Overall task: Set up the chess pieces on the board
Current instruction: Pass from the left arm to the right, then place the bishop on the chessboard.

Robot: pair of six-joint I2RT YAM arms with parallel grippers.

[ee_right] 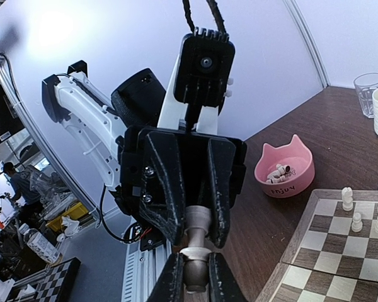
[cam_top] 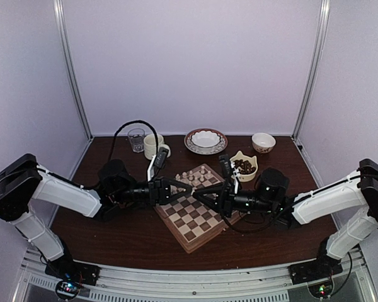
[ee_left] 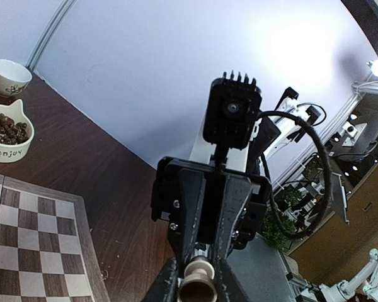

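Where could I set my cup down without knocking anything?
Bare table lies either side of the near corner of the board; its near squares are free too. Crowded: the back row of mug, plate and bowls, the chess pieces, and mid-board where left gripper and right gripper meet.

The left gripper (ee_left: pixel 198 290) is letting go of a pale piece (ee_left: pixel 197 274); straight ahead the right gripper (ee_left: pixel 204 258) clamps its far end. The board (ee_left: pixel 31 251) lies to the left.

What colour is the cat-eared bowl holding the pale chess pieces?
The cat-eared bowl is pink; it shows best in the right wrist view.
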